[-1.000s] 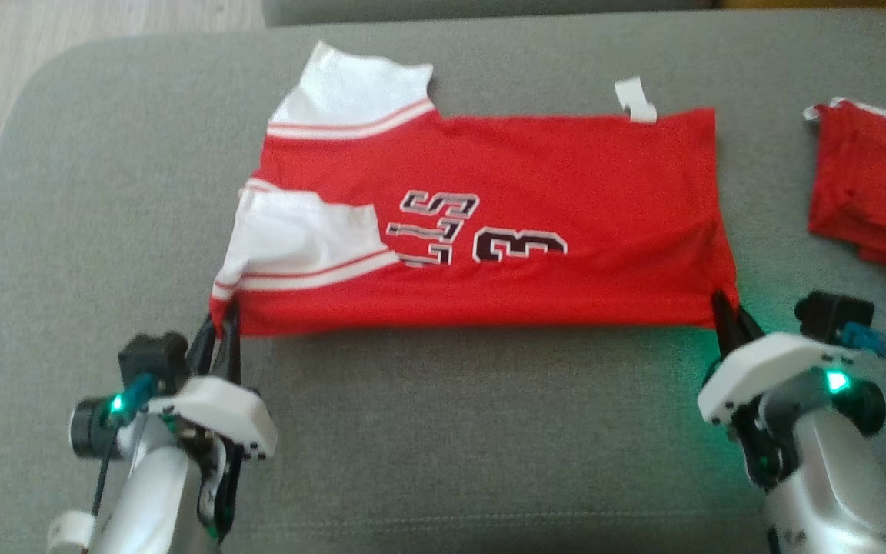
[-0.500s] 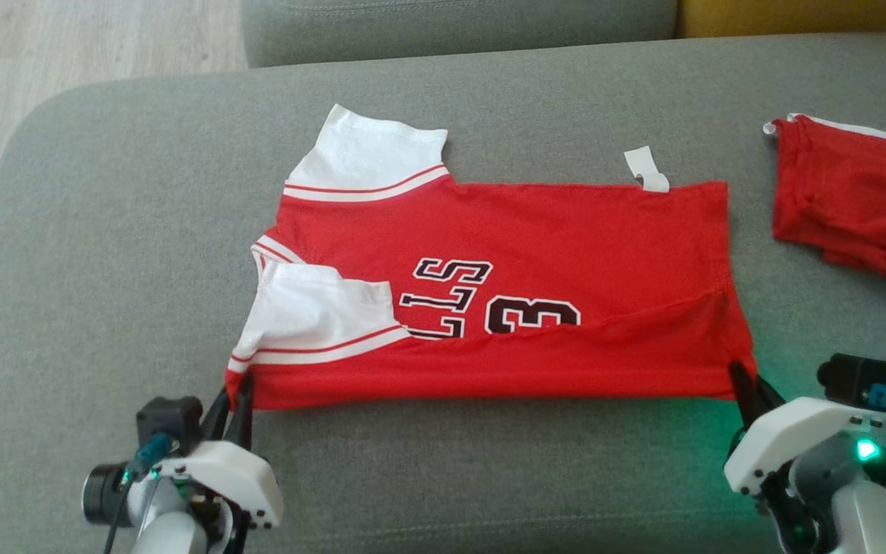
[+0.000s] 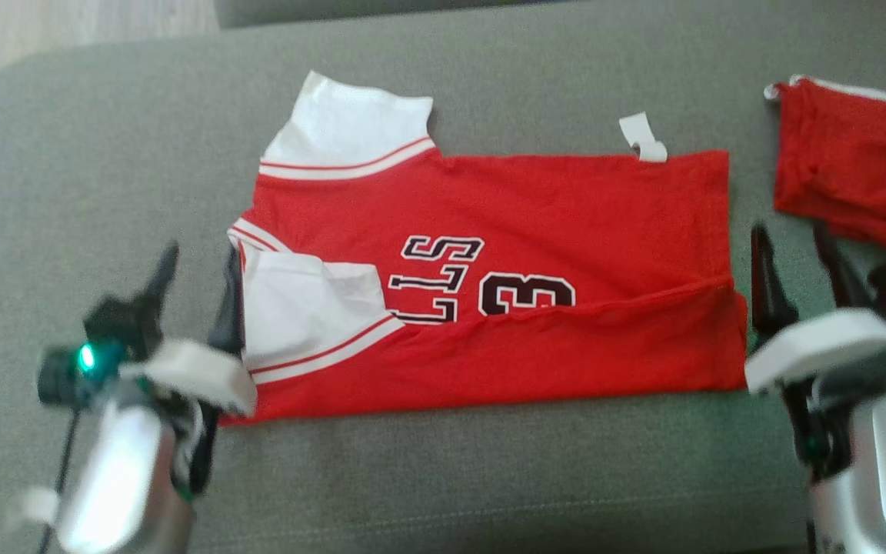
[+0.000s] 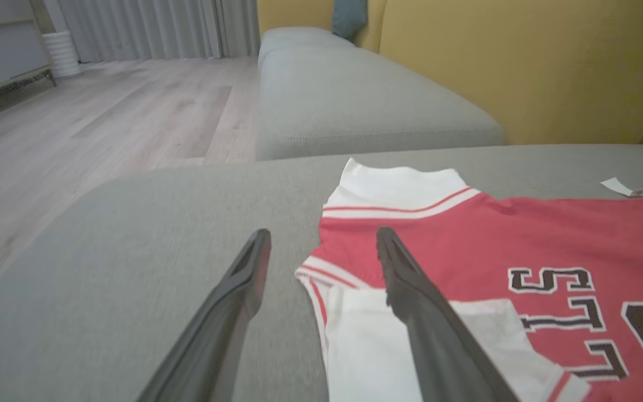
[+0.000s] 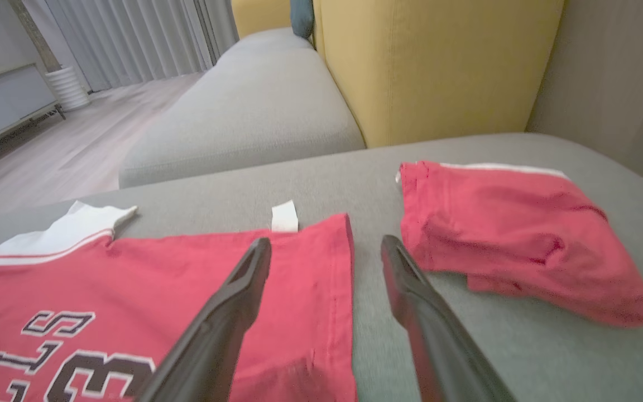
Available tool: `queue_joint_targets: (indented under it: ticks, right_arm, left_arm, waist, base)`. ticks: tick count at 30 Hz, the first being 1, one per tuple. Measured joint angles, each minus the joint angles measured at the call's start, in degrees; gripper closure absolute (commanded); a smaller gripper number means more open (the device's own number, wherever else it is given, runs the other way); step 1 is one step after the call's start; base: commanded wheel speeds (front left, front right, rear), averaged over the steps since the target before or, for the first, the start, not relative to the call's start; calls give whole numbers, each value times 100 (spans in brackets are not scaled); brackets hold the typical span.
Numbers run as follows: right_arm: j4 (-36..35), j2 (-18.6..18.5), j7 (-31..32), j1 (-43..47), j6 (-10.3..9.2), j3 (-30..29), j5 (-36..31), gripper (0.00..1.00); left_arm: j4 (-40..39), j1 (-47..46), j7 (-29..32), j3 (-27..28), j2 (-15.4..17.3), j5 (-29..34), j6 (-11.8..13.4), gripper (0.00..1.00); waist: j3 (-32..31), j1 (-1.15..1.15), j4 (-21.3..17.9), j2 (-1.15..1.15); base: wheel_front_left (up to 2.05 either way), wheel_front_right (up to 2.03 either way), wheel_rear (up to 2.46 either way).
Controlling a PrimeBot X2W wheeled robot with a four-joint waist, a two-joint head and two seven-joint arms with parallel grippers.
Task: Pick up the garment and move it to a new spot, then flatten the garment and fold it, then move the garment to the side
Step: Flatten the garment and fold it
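The garment [image 3: 535, 200] is a red jersey with white sleeves and dark lettering, lying flat on the grey sofa cushion [image 3: 443, 477]. Its near strip is folded over onto the lettering. My left gripper [image 3: 201, 258] stands open at the garment's left edge beside the white sleeve, nothing between its fingers. In the left wrist view the left gripper [image 4: 322, 234] straddles the collar edge of the garment [image 4: 522, 234]. My right gripper [image 3: 789, 235] is open just off the garment's right hem. The right wrist view shows the right gripper [image 5: 327, 242] over the hem of the garment [image 5: 187, 268].
A second red garment [image 3: 851, 177] lies crumpled to the right, close to my right gripper, and is the red heap [image 5: 517, 234] in the right wrist view. A yellow backrest [image 5: 438, 61] rises behind. Another grey cushion [image 4: 344, 95] and wooden floor [image 4: 76, 128] lie beyond the left end.
Both grippers have opened and let go of the garment's near corners, then moved forward along its sides. The near edge now lies folded over. The camera has shifted.
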Motion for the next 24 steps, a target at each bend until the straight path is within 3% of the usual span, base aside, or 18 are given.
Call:
queue_joint_targets:
  ticks: [4, 7, 10, 13, 19, 24]
  right_arm:
    - [-35, -3, -68, -527, 0, 125, -157, 0]
    - [-32, -5, -68, -937, 0, 210, -277, 0]
    - [-31, -10, -67, -1379, 0, 352, -354, 0]
    - [-33, -15, -66, -1812, 0, 531, -406, 0]
    - [-19, -24, -68, -2458, 0, 826, -510, 0]
    - [8, -30, -111, -2727, 0, 1007, -452, 0]
  left_arm:
    - [-15, -680, 131, -162, 256, 121, -338, 0]
    - [101, -1424, 577, -369, 449, 174, -687, 0]
    - [354, -2273, 1094, -694, 634, 69, -876, 0]
    - [695, -3166, 1670, -1193, 994, -203, -878, 0]
    - [1145, -4721, 2863, -2548, 1712, -1497, -921, 0]
    - [1477, -5368, 3247, -3326, 2287, -2067, -921, 0]
  waist:
    - [259, 0, -58, 0]
    - [493, 0, -127, 0]
    - [755, 1, -227, 0]
    - [1034, 1, -360, 0]
    - [1611, 2, -661, 0]
    - [1989, 1, -938, 0]
  base:
    - [0, 0, 0]
    - [0, 0, 0]
    - [0, 0, 0]
    - [0, 0, 0]
    - [0, 0, 0]
    - [0, 0, 0]
